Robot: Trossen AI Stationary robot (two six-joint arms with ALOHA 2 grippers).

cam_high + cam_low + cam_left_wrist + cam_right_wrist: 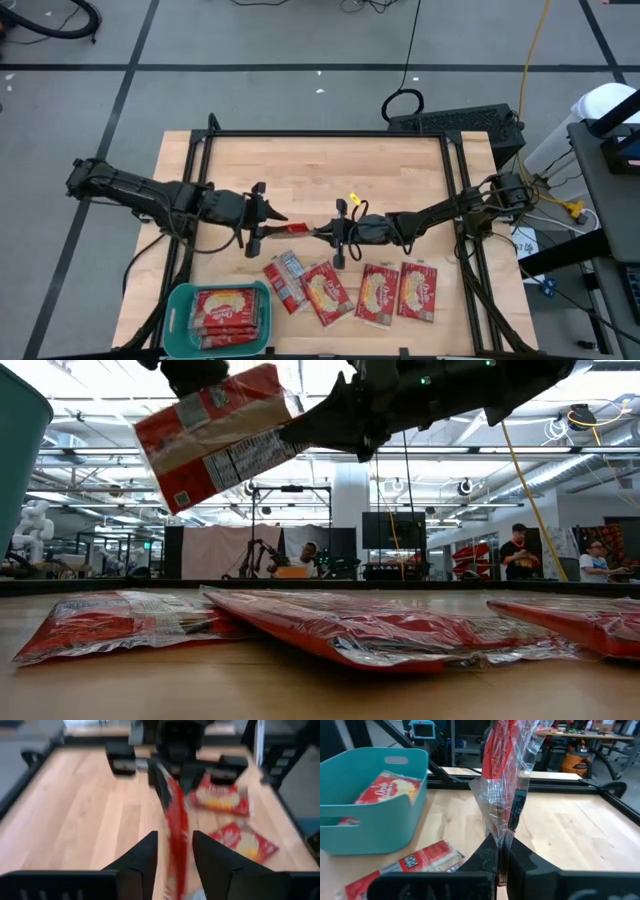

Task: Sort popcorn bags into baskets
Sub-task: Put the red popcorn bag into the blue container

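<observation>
Right wrist view shows, nearest the lens at the bottom centre, the right gripper [498,854] with its fingers pressed together on the clear crimped edge of a popcorn bag [506,750], which stands edge-on and rises to the top of the frame. Beyond it at the left sits the teal basket [395,815], with packets already lying inside. In the high view the held bag [292,228] is stretched between the two grippers at mid-frame, above the row of loose bags [327,291] along the lower part of the table. In the left wrist view the left gripper [173,851] is seen with its fingers apart on either side of the bag's other end, not clearly closed on it.

A handover appears to be under way. It would be done well if the left fingers were brought firmly onto the packet before the right grip is let go, so the bag is never unsupported. The packet should then be carried over the basket's rim and laid flat on the stack.
</observation>
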